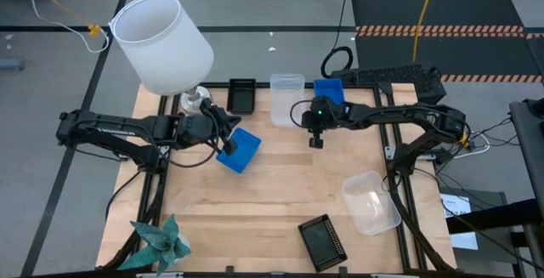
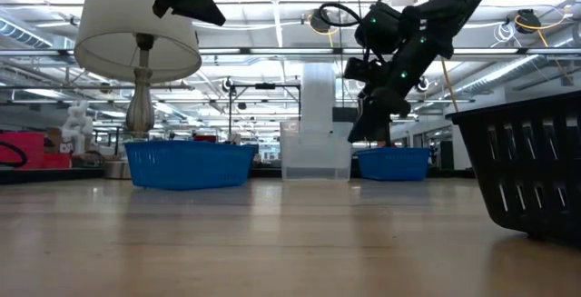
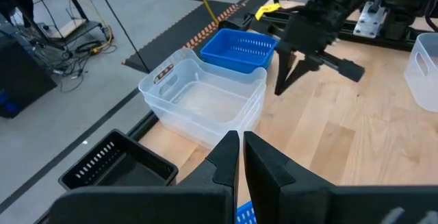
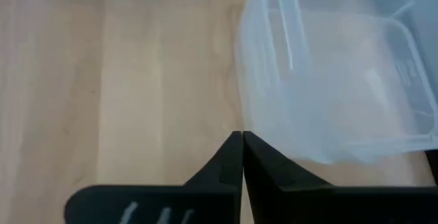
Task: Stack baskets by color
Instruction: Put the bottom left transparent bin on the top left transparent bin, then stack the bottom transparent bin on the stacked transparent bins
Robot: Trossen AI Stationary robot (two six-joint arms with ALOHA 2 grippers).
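A blue basket [image 1: 242,152] rests on the table left of centre, turned askew. My left gripper [image 3: 241,157] hangs shut well above its left rim [image 1: 228,147]. Two clear baskets [image 3: 205,104] sit nested at the far edge. On one side of them stands a black basket [image 1: 242,95], on the other a second blue basket [image 1: 329,90]. My right gripper [image 4: 241,157] is shut and empty. It hovers above the wood just near of the clear stack [image 1: 316,140]. Another clear basket [image 1: 371,201] and another black basket [image 1: 323,241] lie toward the near right.
A big white lampshade [image 1: 161,40] on its stand rises over the far left corner, close behind my left arm. A teal potted plant stands at the near left corner. Bare wood shows in the table's middle [image 1: 280,193].
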